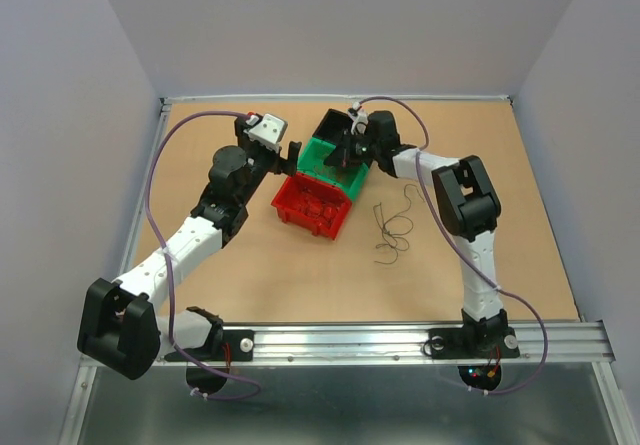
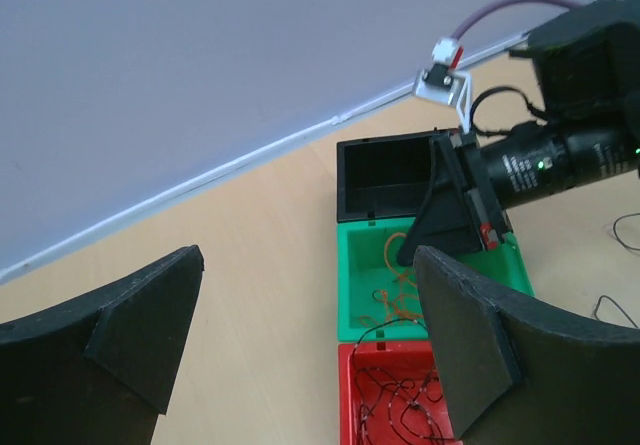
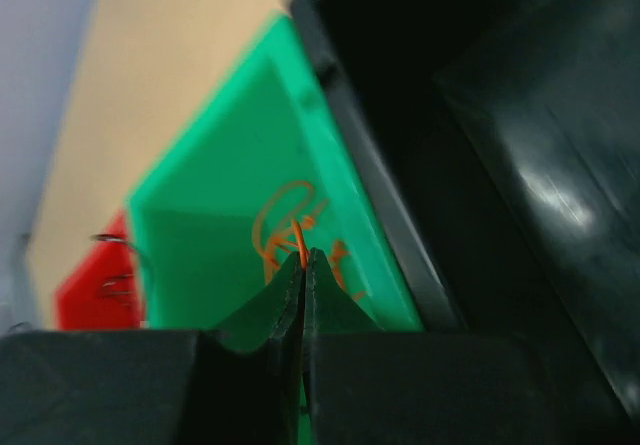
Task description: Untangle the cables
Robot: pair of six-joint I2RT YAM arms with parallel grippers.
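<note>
The cables lie in three places. An orange wire curls in the green bin. My right gripper hangs over that bin, shut, with an orange strand pinched between its tips. A dark beaded wire lies coiled in the red bin, one loop reaching over into the green bin. Thin dark wires lie loose on the table, right of the bins. My left gripper stands wide open with nothing in it, just left of the bins. In the top view the right gripper is over the green bin.
A black bin stands behind the green one, and the red bin in front, all three in a row. Grey walls close the table at the back and sides. A metal rail with both arm bases runs along the near edge.
</note>
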